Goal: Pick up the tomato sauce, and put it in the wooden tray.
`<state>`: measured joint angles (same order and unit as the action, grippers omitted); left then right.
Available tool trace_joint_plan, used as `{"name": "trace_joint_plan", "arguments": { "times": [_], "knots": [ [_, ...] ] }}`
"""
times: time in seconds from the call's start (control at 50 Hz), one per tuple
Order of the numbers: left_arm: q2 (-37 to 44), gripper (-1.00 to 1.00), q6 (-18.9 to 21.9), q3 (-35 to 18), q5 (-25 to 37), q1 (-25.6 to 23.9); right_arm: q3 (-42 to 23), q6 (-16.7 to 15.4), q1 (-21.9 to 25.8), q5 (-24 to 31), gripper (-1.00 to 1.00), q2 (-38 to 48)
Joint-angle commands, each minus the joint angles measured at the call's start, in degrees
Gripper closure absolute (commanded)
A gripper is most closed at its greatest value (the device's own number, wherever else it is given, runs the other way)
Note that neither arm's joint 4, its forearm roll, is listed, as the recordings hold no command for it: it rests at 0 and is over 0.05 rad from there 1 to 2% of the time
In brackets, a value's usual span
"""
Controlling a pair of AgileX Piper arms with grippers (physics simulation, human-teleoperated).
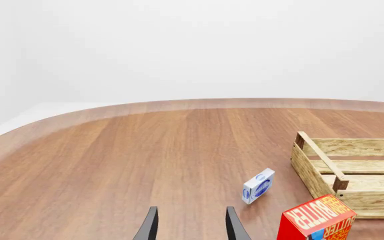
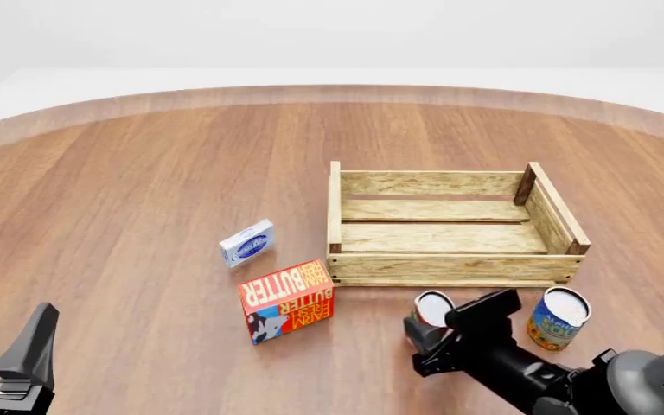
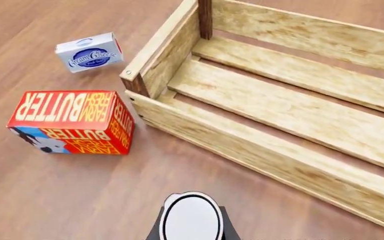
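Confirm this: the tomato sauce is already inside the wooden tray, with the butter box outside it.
Not right. The tomato sauce is outside the wooden tray, on the table in front of it at the right gripper, as the front view shows. The butter box is indeed outside.

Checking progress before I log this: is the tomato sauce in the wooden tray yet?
Not yet. The tomato sauce is outside the wooden tray, in front of its near wall, between the right tool's fingers.

tomato sauce (image 3: 191,218) label behind fingers (image 3: 157,227)
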<state>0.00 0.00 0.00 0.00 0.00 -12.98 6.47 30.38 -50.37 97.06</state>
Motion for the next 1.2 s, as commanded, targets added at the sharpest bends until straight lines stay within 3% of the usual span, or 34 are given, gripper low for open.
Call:
{"name": "trace_joint_plan", "arguments": {
  "times": [0.02,0.28,0.92,1.2],
  "knots": [
    [0.0,-1.0,0.0,0.0,0.0,0.0,0.9,0.8,-0.3,3.3,1.0,-6.4],
    [0.0,-1.0,0.0,0.0,0.0,0.0,1.7,-0.6,-1.8,6.6,1.0,-12.8],
    [0.0,-1.0,0.0,0.0,0.0,0.0,-2.6,-4.4,-5.9,24.7,1.0,-33.4],
    [0.0,-1.0,0.0,0.0,0.0,0.0,-4.2,-6.0,-7.0,27.6,1.0,-36.5]
  ]
}}
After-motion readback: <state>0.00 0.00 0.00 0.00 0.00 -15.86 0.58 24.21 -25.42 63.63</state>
